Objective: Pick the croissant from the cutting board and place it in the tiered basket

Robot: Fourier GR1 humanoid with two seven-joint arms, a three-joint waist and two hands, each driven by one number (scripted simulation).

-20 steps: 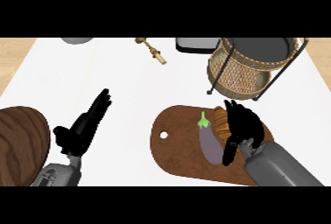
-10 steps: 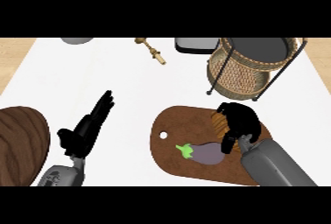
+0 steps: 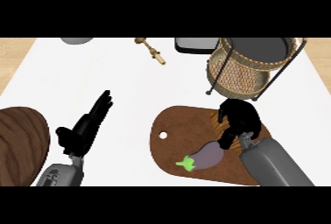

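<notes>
The white table spreads wide, and at its far right stands the tiered basket, wicker in a black wire frame, open on top so a thing can be lowered in from above. Just in front of it lies the brown cutting board, close enough that the carry looks short. At the left edge sits a dark wooden slab, out of the way. The right hand is down on the board's far corner, fingers curled over the croissant, of which only a ribbed brown strip peeks out; a grip for lifting, by my reading. The left hand rests open, fingers straight, idle. The eggplant lies beside the right wrist, shifted and turned from how it lay before.
</notes>
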